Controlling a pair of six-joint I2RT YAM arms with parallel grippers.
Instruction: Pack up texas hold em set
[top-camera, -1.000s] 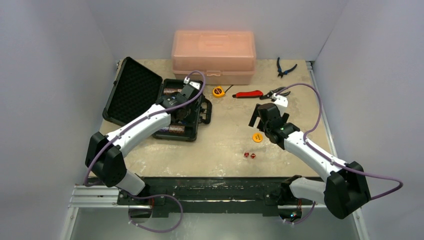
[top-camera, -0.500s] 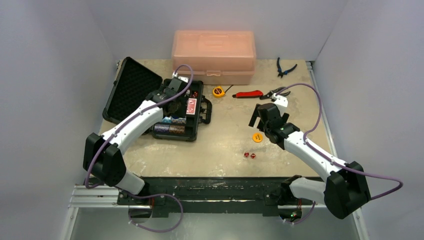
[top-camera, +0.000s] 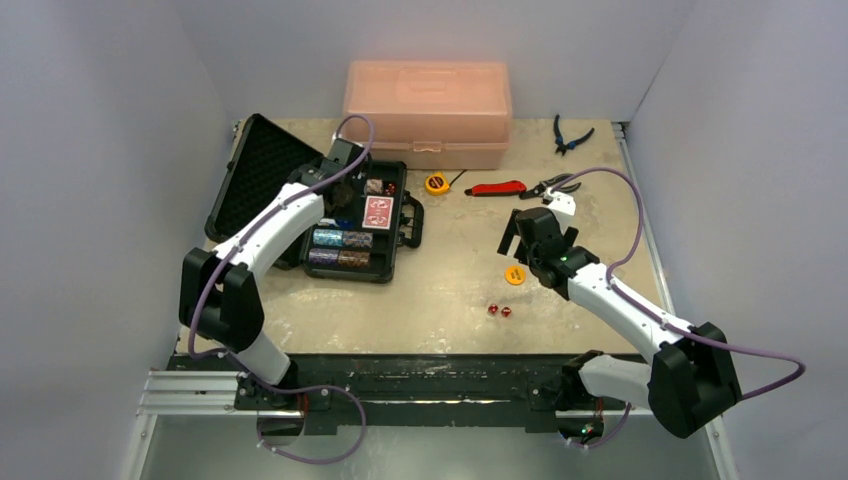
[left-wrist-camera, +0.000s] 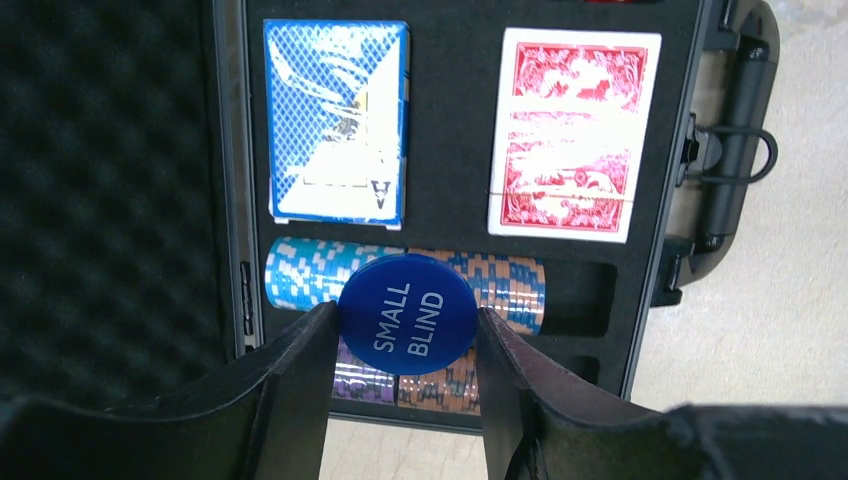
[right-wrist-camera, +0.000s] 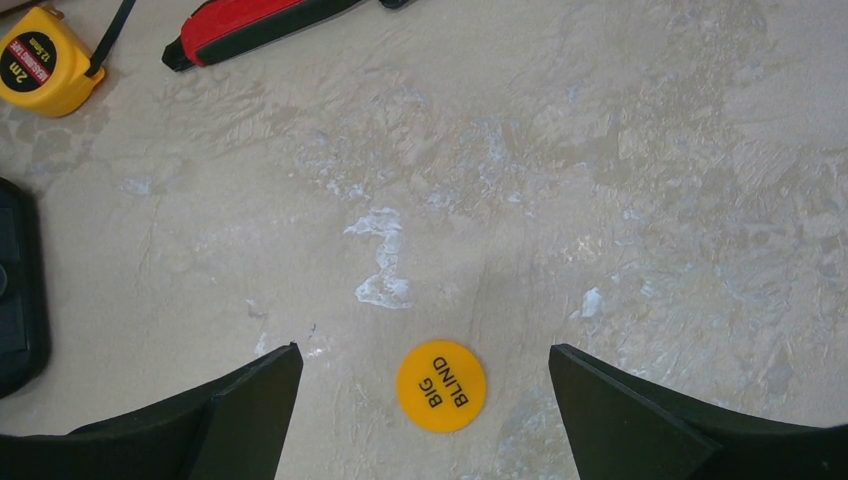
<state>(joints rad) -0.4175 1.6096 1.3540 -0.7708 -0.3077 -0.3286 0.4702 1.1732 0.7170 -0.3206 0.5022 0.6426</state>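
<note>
Landmark for all positions: the black briefcase (top-camera: 400, 225), which is lying open on the table (top-camera: 450, 300) with its foam-lined lid (top-camera: 262, 180) leaning back to its left.

Left gripper (left-wrist-camera: 405, 330): it is hanging over the briefcase's tray. Its fingers are pinching a blue disc (left-wrist-camera: 405, 300) by the rim, one on each side. The disc is reading "SMALL BLIND" and is being held above the chip rows, clear of the foam.

Inside the briefcase: a blue card deck (left-wrist-camera: 338, 120) and a red card deck (left-wrist-camera: 575, 135) are sitting side by side in their pockets, the red one nearer the handle (left-wrist-camera: 745, 130). Chip stacks (left-wrist-camera: 300, 272) are lying on their sides in the slots on the near side of the decks.

Right gripper (right-wrist-camera: 422, 352): its jaws are standing spread wide and holding nothing. It is hovering well to the right of the briefcase, over a yellow disc (right-wrist-camera: 441, 386) reading "BIG BLIND", which is lying flat on the table.

Two red dice (top-camera: 499, 310) are lying to the right of the briefcase, nearer the arm bases than the yellow disc.

Other items: a pink plastic box (top-camera: 428, 110) is standing behind the briefcase. A yellow tape measure (right-wrist-camera: 42, 60) is lying just beyond the handle side, with a red utility knife (right-wrist-camera: 250, 25) further right.
</note>
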